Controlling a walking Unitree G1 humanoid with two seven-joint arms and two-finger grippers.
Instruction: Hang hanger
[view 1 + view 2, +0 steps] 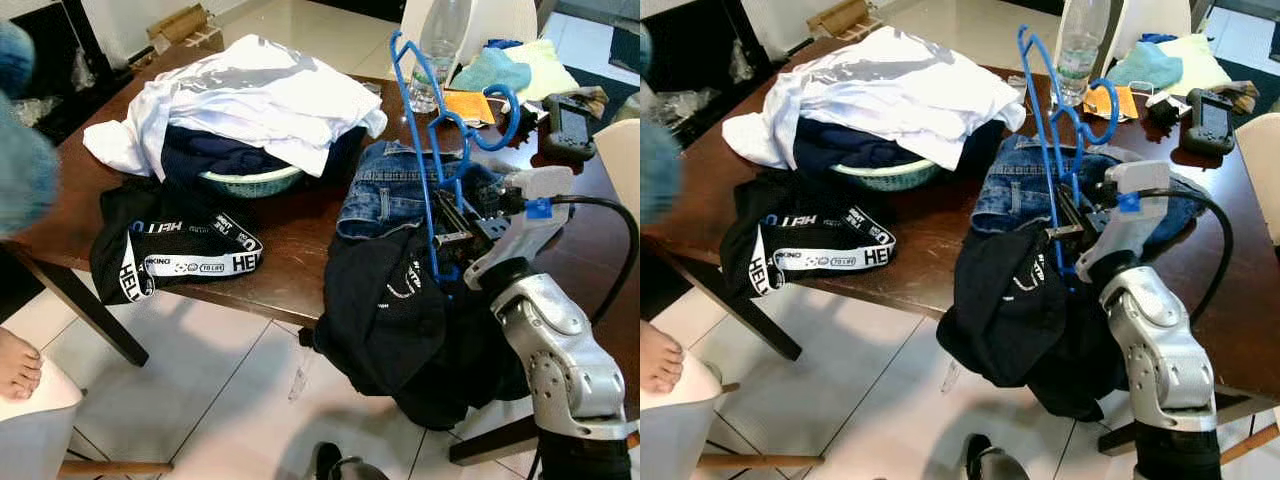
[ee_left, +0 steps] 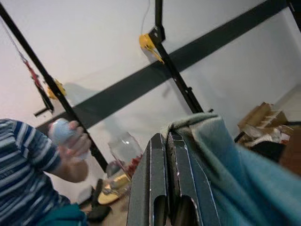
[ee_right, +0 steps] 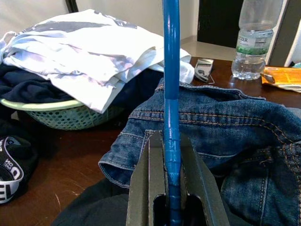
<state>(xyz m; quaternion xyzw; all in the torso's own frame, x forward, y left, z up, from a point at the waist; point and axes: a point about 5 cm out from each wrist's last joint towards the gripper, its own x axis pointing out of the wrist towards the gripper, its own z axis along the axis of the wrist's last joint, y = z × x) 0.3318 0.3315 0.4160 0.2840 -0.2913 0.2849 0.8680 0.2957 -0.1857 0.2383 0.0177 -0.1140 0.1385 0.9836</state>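
Nearest the robot, at the front edge of the desk [image 1: 290, 255], the right claw [image 1: 447, 243] is closed tight on the lower bar of a blue hanger [image 1: 432, 110], which stands nearly upright with its hook curling near the top; the right wrist view shows the blue bar pinched between the two black fingers [image 3: 143, 188]. A black garment [image 1: 385, 320] droops from the desk edge just below that claw and seems to hang partly from the hanger, though how it is attached is hard to tell. Just behind lie folded jeans [image 1: 390, 190], and further left a black item with white lettered bands [image 1: 165, 250]. Beyond these sits a green basket [image 1: 250, 182] heaped with white and dark clothes, and at the far side a water bottle [image 1: 437, 50]. The left claw [image 2: 169, 188] is raised, its fingers pressed together with a light blue cloth [image 2: 225, 160] caught against them. So the hanger is picked up and held; carrying it to a rail and hooking it there looks like what remains.
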